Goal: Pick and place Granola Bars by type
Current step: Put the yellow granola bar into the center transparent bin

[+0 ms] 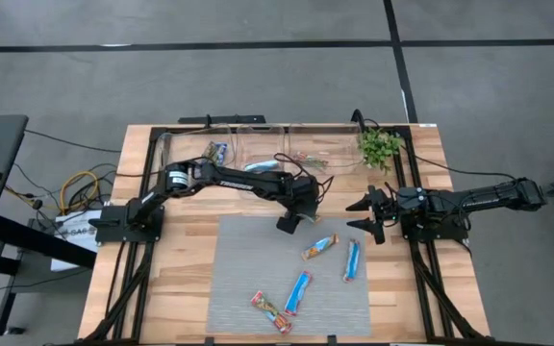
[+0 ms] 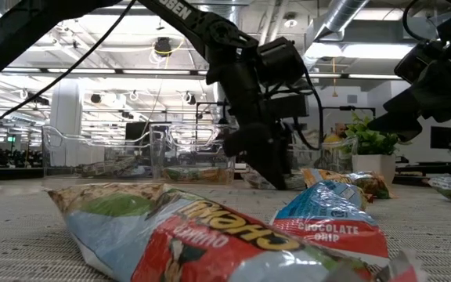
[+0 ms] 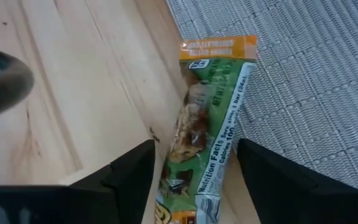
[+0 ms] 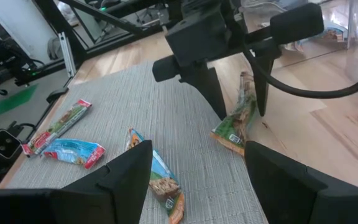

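Observation:
A green-and-orange granola bar (image 3: pixel 204 143) lies flat across the far edge of the grey mat (image 3: pixel 316 81) and the bare wood. My left gripper (image 3: pixel 194 143) points down over it, open, with one finger on each side and a gap to each; the right wrist view shows the same bar (image 4: pixel 234 127). Several more bars lie on the mat: an orange one (image 1: pixel 320 247), two blue ones (image 1: pixel 352 259) (image 1: pixel 298 291) and a red multicolour one (image 1: pixel 270 310). My right gripper (image 1: pixel 365 216) hovers open near the mat's right far corner.
Clear bins (image 1: pixel 263 154) stand along the far edge, holding some bars (image 1: pixel 217 151). A potted plant (image 1: pixel 381 146) sits at the far right corner. In the low view, the red bar (image 2: pixel 210 235) and a blue bar (image 2: pixel 335 219) lie close to the near edge.

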